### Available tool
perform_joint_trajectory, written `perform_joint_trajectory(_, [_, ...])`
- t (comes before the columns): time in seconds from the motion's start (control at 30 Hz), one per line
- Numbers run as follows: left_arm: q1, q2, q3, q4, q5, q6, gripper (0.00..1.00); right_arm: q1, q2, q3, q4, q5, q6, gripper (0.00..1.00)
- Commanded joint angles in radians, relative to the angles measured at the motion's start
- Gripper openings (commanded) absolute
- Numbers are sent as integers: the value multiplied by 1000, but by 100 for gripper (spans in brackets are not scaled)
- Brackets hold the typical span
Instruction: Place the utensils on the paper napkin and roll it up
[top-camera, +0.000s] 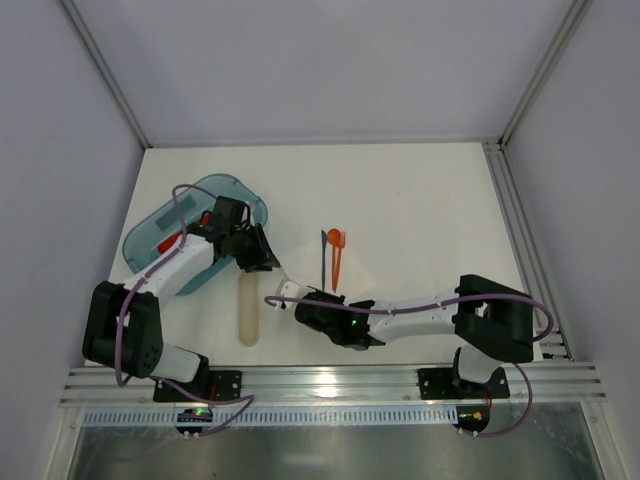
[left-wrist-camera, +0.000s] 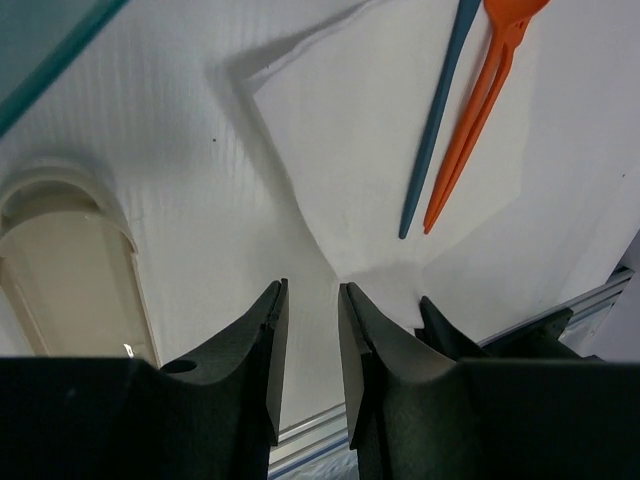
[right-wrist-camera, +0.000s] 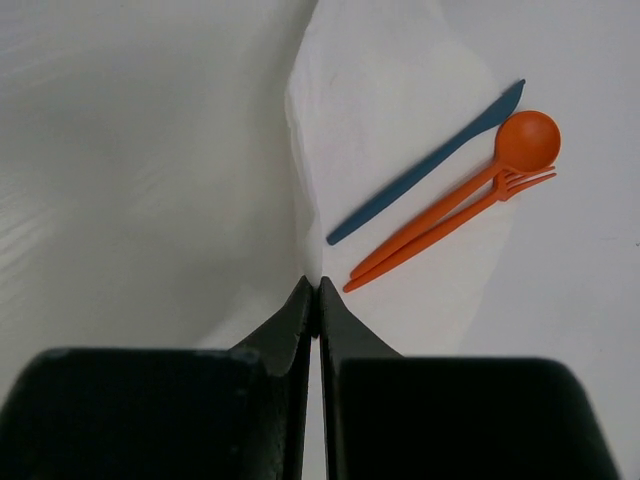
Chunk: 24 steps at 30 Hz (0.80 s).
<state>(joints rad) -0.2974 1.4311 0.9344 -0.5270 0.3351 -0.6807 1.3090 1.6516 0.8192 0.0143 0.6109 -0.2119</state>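
We note the teal tray (top-camera: 232, 184) is partly hidden beneath the left arm. The left tool (left-wrist-camera: 310, 292) stands slightly apart and holds nothing, near a cream oblong item (top-camera: 248, 312) we cannot identify. The paper napkin (right-wrist-camera: 380, 90) barely shows against the white counter (top-camera: 430, 200). A blue knife (right-wrist-camera: 430, 165), orange spoon (right-wrist-camera: 527, 140) and orange fork (right-wrist-camera: 525, 182) lie on it. The right tool (right-wrist-camera: 318, 298) is closed, pinching the napkin's edge. Pale walls enclose the counter.

Orange utensils (left-wrist-camera: 503, 40) and blue knife (left-wrist-camera: 440, 105) are cut off by the left wrist view's top edge. Teal tray (top-camera: 150, 240) is partly hidden by the left arm (top-camera: 185, 262). Paper napkin (top-camera: 305, 262) is barely distinguished from bench (top-camera: 420, 220) overhead.
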Motion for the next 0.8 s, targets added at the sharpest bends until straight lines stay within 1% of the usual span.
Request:
perform_joint_trajectory(0.0, [-37,-31,-25,42,-14,-17,30,-30,-55,6,61,-13,-32,4])
perform_joint_trajectory(0.07, [-58,-32,-32,50,-16,-20,28,-40,-58,5,61,-23,-43,4])
perform_joint_trajectory(0.33, [-127,-44,-75,79,-50,-60,24,-100,-75,-11,87,-76,-63,4])
perform_joint_trajectory(0.5, [-172,-34,-101,130,-53,-102,22,-123,-78,-8,105,-102,-66,4])
perform_joint_trajectory(0.6, [-193,-9,-105,156,-54,-123,23,-143,-84,-5,99,-151,-49,14])
perform_joint_trajectory(0.63, [-203,2,-103,162,-51,-128,23,-146,-85,-6,99,-166,-35,20])
perform_joint_trajectory(0.77, [-232,40,-91,188,-50,-146,23,-165,-93,-26,111,-195,12,31])
